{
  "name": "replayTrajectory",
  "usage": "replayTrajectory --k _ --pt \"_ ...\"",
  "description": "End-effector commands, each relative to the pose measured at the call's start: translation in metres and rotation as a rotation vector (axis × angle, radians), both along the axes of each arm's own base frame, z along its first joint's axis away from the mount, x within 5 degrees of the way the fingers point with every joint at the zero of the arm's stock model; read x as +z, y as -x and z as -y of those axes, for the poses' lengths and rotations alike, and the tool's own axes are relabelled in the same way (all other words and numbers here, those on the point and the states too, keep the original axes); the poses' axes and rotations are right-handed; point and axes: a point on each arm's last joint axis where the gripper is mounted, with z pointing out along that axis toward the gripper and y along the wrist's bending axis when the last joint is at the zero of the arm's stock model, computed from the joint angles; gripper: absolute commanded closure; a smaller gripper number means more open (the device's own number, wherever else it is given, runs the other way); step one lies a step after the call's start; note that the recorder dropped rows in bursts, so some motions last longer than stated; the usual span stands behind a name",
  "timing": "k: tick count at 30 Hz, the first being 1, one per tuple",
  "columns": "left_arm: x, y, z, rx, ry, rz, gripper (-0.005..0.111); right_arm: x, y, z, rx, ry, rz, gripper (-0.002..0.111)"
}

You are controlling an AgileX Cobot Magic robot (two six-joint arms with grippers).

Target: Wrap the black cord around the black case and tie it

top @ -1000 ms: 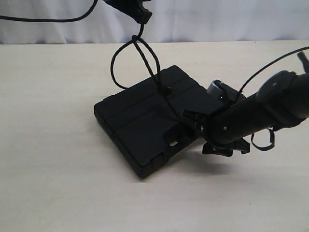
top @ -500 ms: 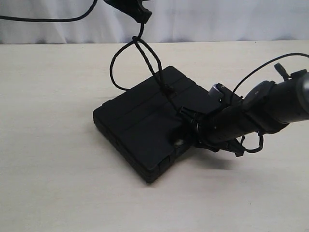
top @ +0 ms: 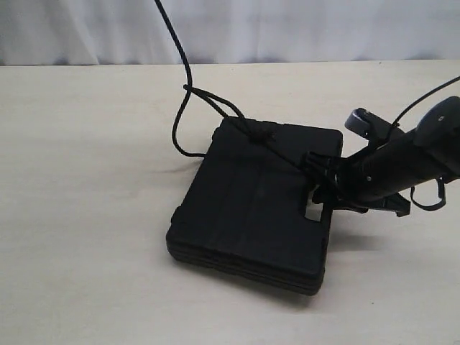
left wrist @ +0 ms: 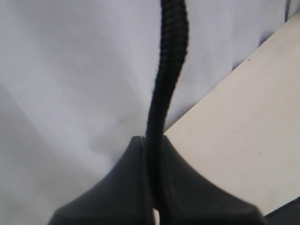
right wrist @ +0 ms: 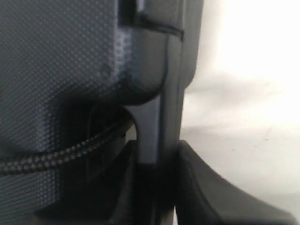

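The black case (top: 244, 208) is laid flat on the counter (top: 86, 251), met at its handle by the right tool (top: 320, 188); the black cord (top: 185, 72) is drawn across its lid and upward.

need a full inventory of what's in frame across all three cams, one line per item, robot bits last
Flat rectangular matte black plastic case: one, black, lying flat mid-table.
Long thin black braided cord: one, black, drops from above the exterior frame, loops left of the case, crosses its lid to the handle slot.
Beige tabletop: one, beige, under everything.
White cloth backdrop: one, white, behind the table.
Left gripper: one, black, outside the exterior view, shut on the cord.
Right gripper: one, black, closed on the case's handle bar.
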Motion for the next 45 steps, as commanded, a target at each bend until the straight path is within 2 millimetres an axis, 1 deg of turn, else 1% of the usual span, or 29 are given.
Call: replayTrajectory --k 1,4,7,11,13,15,19,22,23,26,28,30,34,36,40,43,45 --pt "0.024 0.009 -0.008 0.042 0.037 0.063 0.107 0.005 0.001 0.004 0.084 0.064 0.036 0.104" --pt "0.04 0.018 -0.01 0.057 0.04 0.114 0.107 0.005 0.001 0.005 0.105 0.08 0.037 0.104" --pt "0.055 0.027 -0.017 0.078 0.037 0.159 0.107 0.005 0.001 0.006 0.1 0.081 0.037 0.104" --pt "0.071 0.037 -0.041 0.136 0.055 0.19 0.107 0.005 0.0 0.015 0.086 0.084 0.033 0.104" --pt "0.073 0.039 -0.057 0.173 0.082 0.173 0.107 0.004 -0.001 0.023 0.071 0.081 0.022 0.104" --pt "0.07 0.04 -0.074 0.191 0.092 0.133 0.107 0.004 -0.001 0.032 0.047 0.077 0.009 0.104" --pt "0.061 0.043 -0.103 0.244 0.037 0.05 0.107 0.004 -0.002 0.042 0.041 0.08 0.003 0.104" --pt "0.053 0.047 -0.127 0.333 0.007 -0.033 0.107 0.004 -0.003 0.047 0.027 0.08 0.004 0.104" --pt "0.048 0.049 -0.135 0.367 -0.004 -0.062 0.107 0.004 -0.003 0.047 0.025 0.081 0.008 0.104" --pt "0.025 0.055 -0.156 0.451 -0.015 -0.142 0.107 0.004 -0.003 0.047 0.03 0.084 0.011 0.104" --pt "0.003 0.059 -0.168 0.5 -0.003 -0.188 0.107 0.004 -0.003 0.047 0.039 0.088 0.014 0.104" --pt "-0.019 0.063 -0.173 0.536 -0.001 -0.218 0.107 0.004 -0.003 0.047 0.039 0.09 0.019 0.104" --pt "-0.055 0.071 -0.177 0.598 -0.004 -0.245 0.107 0.007 -0.007 0.047 0.041 0.088 0.028 0.104" --pt "-0.07 0.076 -0.177 0.621 0.012 -0.266 0.107 0.01 -0.009 0.046 0.05 0.078 0.026 0.104" --pt "-0.099 0.083 -0.178 0.647 -0.011 -0.31 0.107 0.015 -0.013 0.045 0.057 0.071 0.035 0.104" --pt "-0.111 0.084 -0.178 0.639 -0.032 -0.347 0.107 0.015 -0.013 0.045 0.058 0.07 0.033 0.104" --pt "-0.115 0.083 -0.179 0.628 -0.052 -0.361 0.107 0.015 -0.013 0.045 0.064 0.072 0.035 0.104"
